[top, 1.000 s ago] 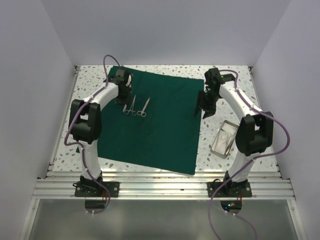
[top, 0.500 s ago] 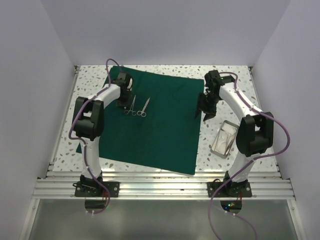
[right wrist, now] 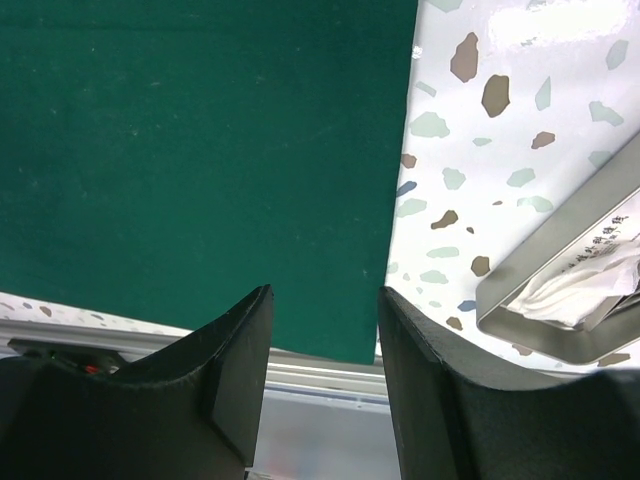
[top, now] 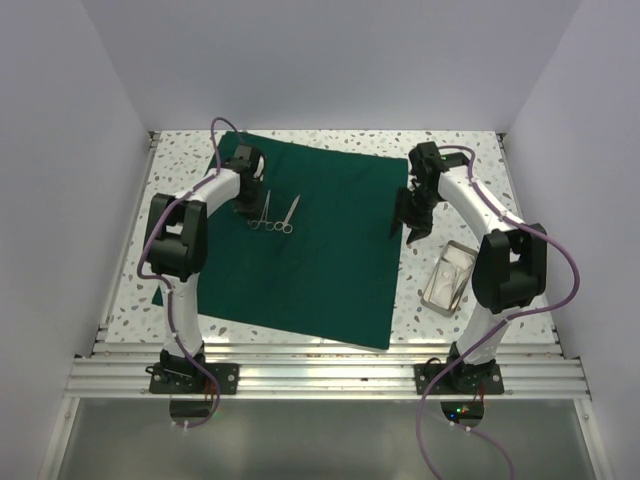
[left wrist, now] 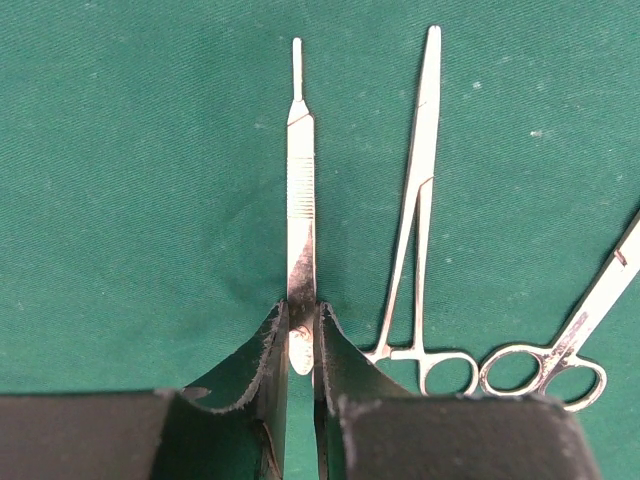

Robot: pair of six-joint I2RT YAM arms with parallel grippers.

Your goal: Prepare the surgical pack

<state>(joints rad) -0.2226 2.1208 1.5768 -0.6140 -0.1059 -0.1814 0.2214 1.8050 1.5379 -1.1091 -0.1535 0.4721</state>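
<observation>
- Green drape (top: 320, 260) lies flat across the middle of the top view, over the speckled table (right wrist: 480, 150).
- Left gripper (left wrist: 301, 315): jaws drawn in to a narrow slit, pinching the near end of a slim steel instrument (left wrist: 301, 190) (ribbed grip, narrow tip). The tip points toward the top of the left wrist frame.
- The instrument lies flat on the drape, in its upper-left part in the top view.
- Just right of it: ring-handled forceps (left wrist: 420, 200), then ring-handled scissors (left wrist: 560, 345) at the right edge of the frame. Their rings nearly touch; neither is gripped.
- Right gripper (right wrist: 325, 295): jaws well apart, nothing between them. It hangs above the drape's right edge.
- Metal tray (right wrist: 570, 235) sits on bare table at the right of the frame, apart from the drape, with a printed white sachet (right wrist: 610, 240) inside.
</observation>
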